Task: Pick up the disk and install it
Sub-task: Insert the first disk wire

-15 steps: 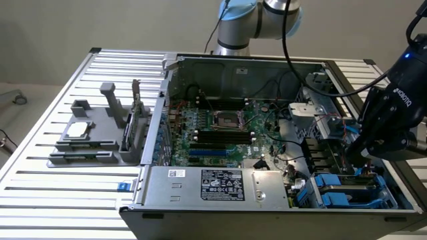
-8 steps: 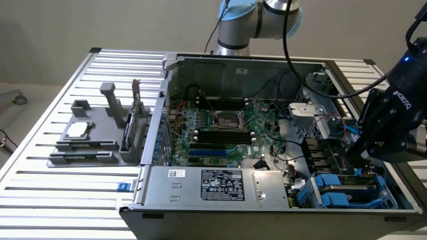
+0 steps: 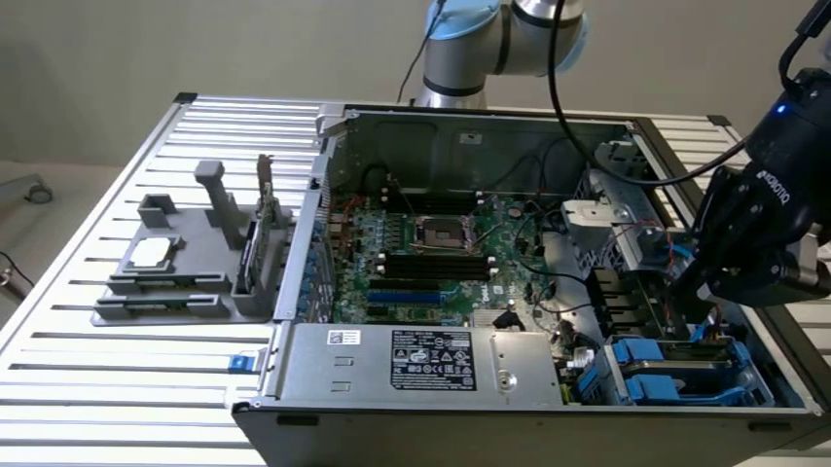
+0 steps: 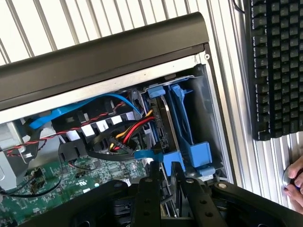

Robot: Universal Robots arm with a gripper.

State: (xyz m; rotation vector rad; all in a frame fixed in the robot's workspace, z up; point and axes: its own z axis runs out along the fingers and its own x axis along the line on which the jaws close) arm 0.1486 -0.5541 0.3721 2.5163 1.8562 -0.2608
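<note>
On the exterior view's left, a grey plastic fixture stand (image 3: pixel 182 268) sits on the slatted silver metal surface (image 3: pixel 117 389), a small square silver chip (image 3: pixel 150 253) resting on it. In the middle lies the open black computer case (image 3: pixel 520 428) with its green motherboard (image 3: pixel 429 253). At the exterior view's right, the black robot pincer (image 4: pixel 163 172) hovers over the blue plastic drive cage (image 3: pixel 688 375). The silver-grey metal disk (image 4: pixel 165 123) in its blue frame stands edge-up in that cage, below the pincer's fingers (image 4: pixel 150 184); they do not grip it. A black keyboard (image 4: pixel 277 66) lies beside the case.
</note>
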